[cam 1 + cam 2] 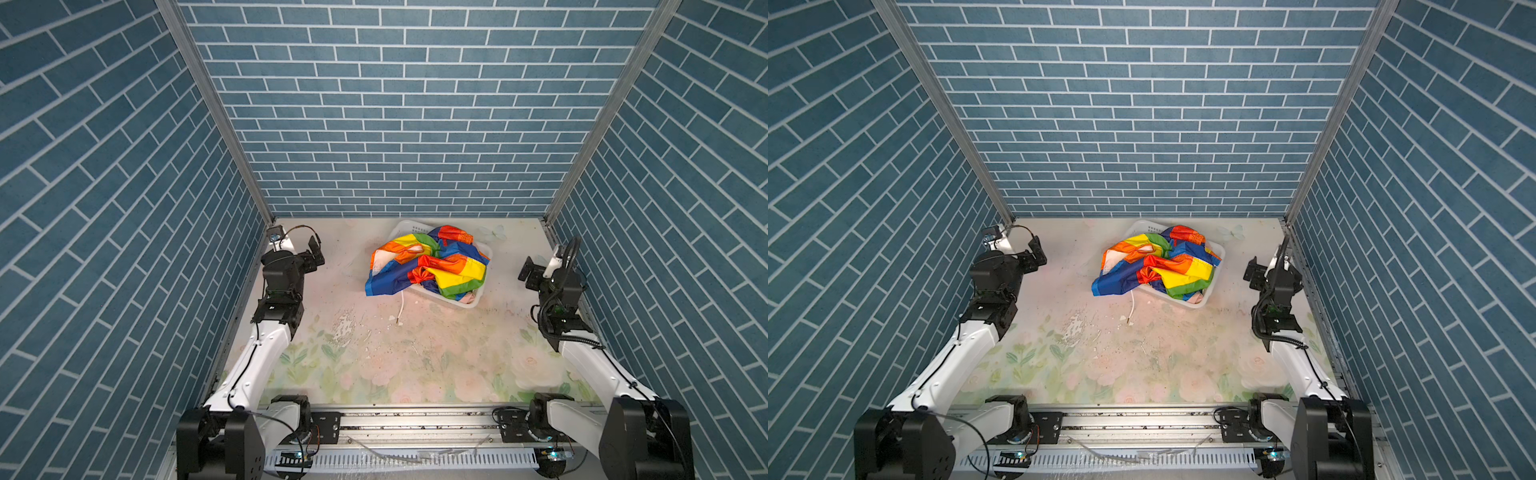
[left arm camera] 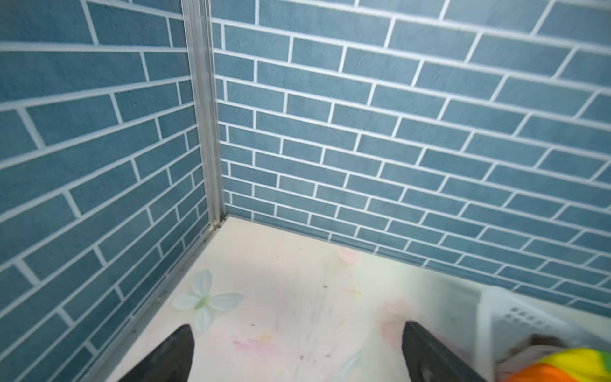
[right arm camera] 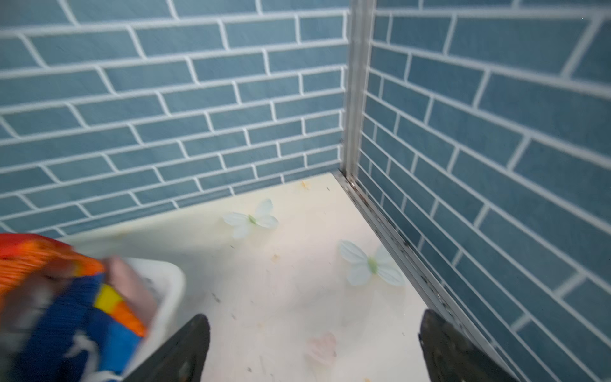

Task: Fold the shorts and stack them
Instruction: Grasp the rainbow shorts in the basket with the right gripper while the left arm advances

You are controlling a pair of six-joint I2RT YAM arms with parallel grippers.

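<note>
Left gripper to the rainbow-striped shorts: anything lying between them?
Nothing: in both top views only bare floral tabletop separates the open left gripper from the rainbow-striped shorts heaped over the white basket.

Lab cell: brick-print walls point(image 1: 407, 124), aluminium frame point(image 1: 217, 112)

1. No text, label, brand, number or sign can be read in any view.
2. White marks on the blue part of the rainbow-striped shorts point(image 3: 66, 317) are too blurred to read.

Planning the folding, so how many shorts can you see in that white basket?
2: shiny rainbow-striped shorts heaped over the white perforated plastic basket, pink cloth shorts tucked in its corner. More may be hidden underneath.
</note>
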